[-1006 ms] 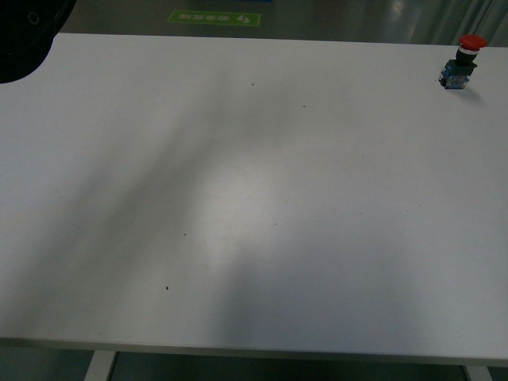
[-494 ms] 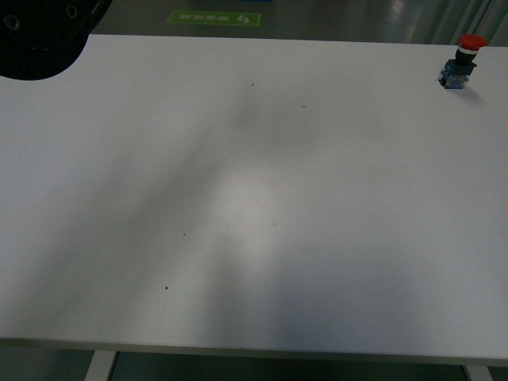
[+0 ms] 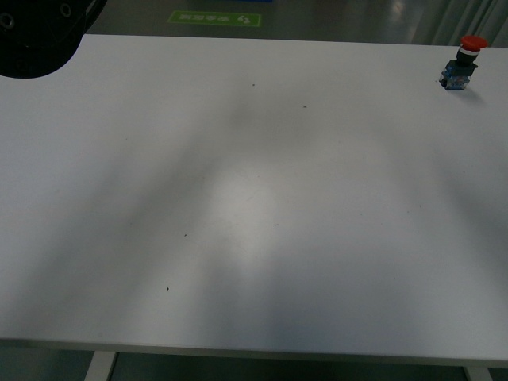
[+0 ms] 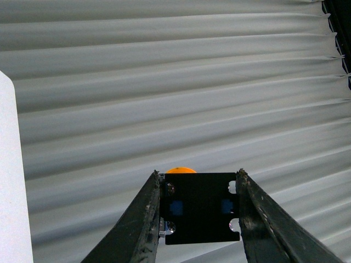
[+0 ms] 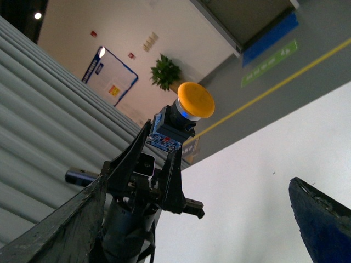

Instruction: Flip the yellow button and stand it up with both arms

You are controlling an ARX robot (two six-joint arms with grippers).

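The yellow button [image 5: 186, 112] is held up in the air, its orange-yellow cap pointing away from the left arm. My left gripper [image 5: 163, 141] is shut on its black-and-blue block body. In the left wrist view the black block [image 4: 200, 208] fills the gap between the fingers of the left gripper [image 4: 198, 175], and only a sliver of the cap [image 4: 181, 170] shows past it. My right gripper [image 5: 197, 183] is open and empty, its fingers [image 5: 323, 224] wide apart, with the held button some way beyond them. In the front view only part of the left arm [image 3: 36, 32] shows, at the top left.
A red-capped push-button [image 3: 461, 62] stands at the far right back of the white table [image 3: 254, 198]. A grey ribbed wall [image 4: 175, 82] lies behind the left gripper. A green floor marking [image 3: 214, 17] lies past the table's far edge.
In the front view the dark left arm at the top left has moved a little to the right and has then held nearly still. The red button has not moved.
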